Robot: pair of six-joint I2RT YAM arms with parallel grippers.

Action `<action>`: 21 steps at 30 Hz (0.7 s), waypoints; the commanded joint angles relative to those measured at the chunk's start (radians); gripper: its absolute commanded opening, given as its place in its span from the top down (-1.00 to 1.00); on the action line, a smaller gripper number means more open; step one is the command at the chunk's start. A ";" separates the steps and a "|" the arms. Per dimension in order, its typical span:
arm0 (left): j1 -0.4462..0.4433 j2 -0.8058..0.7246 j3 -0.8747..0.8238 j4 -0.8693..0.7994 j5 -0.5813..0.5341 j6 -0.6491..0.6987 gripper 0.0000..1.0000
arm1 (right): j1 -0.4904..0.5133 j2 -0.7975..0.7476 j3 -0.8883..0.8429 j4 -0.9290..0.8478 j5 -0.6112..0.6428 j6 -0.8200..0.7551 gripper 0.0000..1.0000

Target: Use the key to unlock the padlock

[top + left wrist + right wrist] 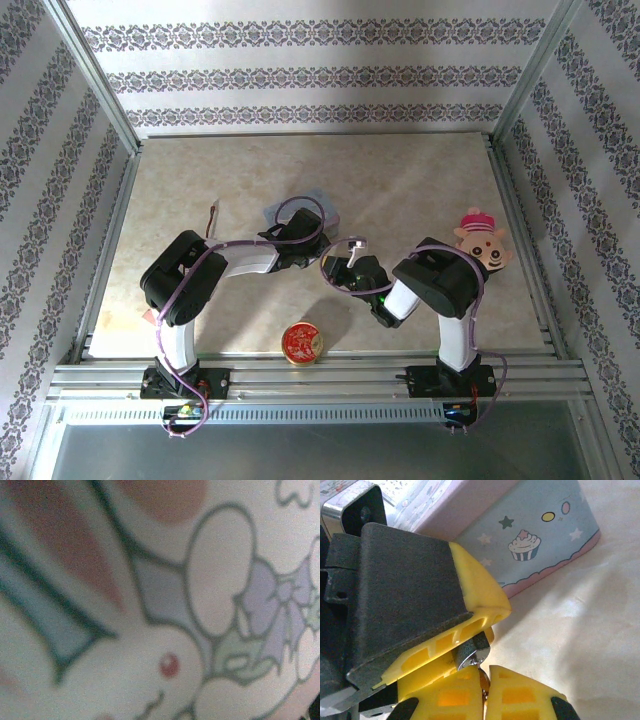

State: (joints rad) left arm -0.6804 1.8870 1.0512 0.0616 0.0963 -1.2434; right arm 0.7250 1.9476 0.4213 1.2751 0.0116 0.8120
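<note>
Here, the key is pinched in the narrowly closed right hand, right by the padlock just ahead; the grip of the left hand cannot be told.

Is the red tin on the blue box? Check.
No, the red tin sits on the table, well apart from the blue box.

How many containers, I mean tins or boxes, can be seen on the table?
2. A round red tin sits near the front edge, between the arm bases; a pastel-blue box lies mid-table, partly under the left arm. The arms may hide others.
</note>
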 commanded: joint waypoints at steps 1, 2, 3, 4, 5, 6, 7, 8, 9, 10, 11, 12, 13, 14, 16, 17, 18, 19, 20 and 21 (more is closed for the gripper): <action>-0.067 0.011 -0.007 0.007 0.201 -0.044 1.00 | -0.020 0.019 0.068 0.065 -0.021 -0.032 1.00; -0.068 0.010 -0.008 0.009 0.202 -0.046 1.00 | -0.025 0.019 0.069 0.067 -0.022 -0.030 1.00; -0.068 0.010 -0.013 0.013 0.204 -0.048 1.00 | -0.030 0.018 0.068 0.072 -0.023 -0.025 1.00; -0.068 0.008 -0.015 0.015 0.205 -0.050 1.00 | -0.035 0.020 0.066 0.084 -0.029 -0.018 1.00; -0.068 0.009 -0.017 0.017 0.204 -0.050 1.00 | -0.039 0.020 0.064 0.096 -0.035 -0.013 1.00; -0.068 0.008 -0.019 0.019 0.205 -0.051 1.00 | -0.045 0.022 0.062 0.107 -0.042 -0.006 1.00; -0.068 0.007 -0.021 0.021 0.206 -0.051 1.00 | -0.048 0.021 0.062 0.110 -0.049 0.000 1.00; -0.068 0.007 -0.022 0.023 0.205 -0.050 1.00 | -0.051 0.020 0.063 0.110 -0.053 0.004 1.00; -0.068 0.007 -0.023 0.028 0.205 -0.051 1.00 | -0.053 0.019 0.061 0.110 -0.054 0.009 1.00; -0.068 0.007 -0.024 0.029 0.204 -0.052 1.00 | -0.053 0.017 0.062 0.110 -0.057 0.014 1.00; -0.068 0.008 -0.023 0.030 0.206 -0.053 1.00 | -0.053 0.017 0.061 0.110 -0.061 0.018 1.00; -0.068 0.009 -0.024 0.032 0.206 -0.054 1.00 | -0.053 0.015 0.060 0.110 -0.065 0.022 1.00; -0.068 0.009 -0.024 0.035 0.209 -0.054 1.00 | -0.053 0.016 0.061 0.110 -0.068 0.026 1.00; -0.068 0.011 -0.024 0.038 0.210 -0.054 1.00 | -0.054 0.015 0.062 0.110 -0.071 0.030 1.00; -0.068 0.017 -0.021 0.044 0.218 -0.058 1.00 | -0.054 0.015 0.067 0.107 -0.079 0.033 1.00; -0.068 0.019 -0.022 0.046 0.221 -0.060 1.00 | -0.054 0.014 0.067 0.106 -0.081 0.033 0.99; -0.068 0.019 -0.022 0.047 0.224 -0.060 1.00 | -0.054 0.014 0.067 0.103 -0.082 0.036 0.96; -0.068 0.018 -0.022 0.047 0.221 -0.061 1.00 | -0.055 0.012 0.066 0.096 -0.081 0.038 0.94; -0.068 0.016 -0.023 0.046 0.218 -0.061 1.00 | -0.056 0.010 0.061 0.090 -0.079 0.041 0.92; -0.067 0.014 -0.026 0.046 0.215 -0.061 1.00 | -0.055 0.007 0.056 0.084 -0.076 0.042 0.89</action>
State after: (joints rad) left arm -0.6804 1.8877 1.0401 0.0929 0.0925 -1.2583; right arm 0.6823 1.9533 0.4236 1.2865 -0.0769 0.8379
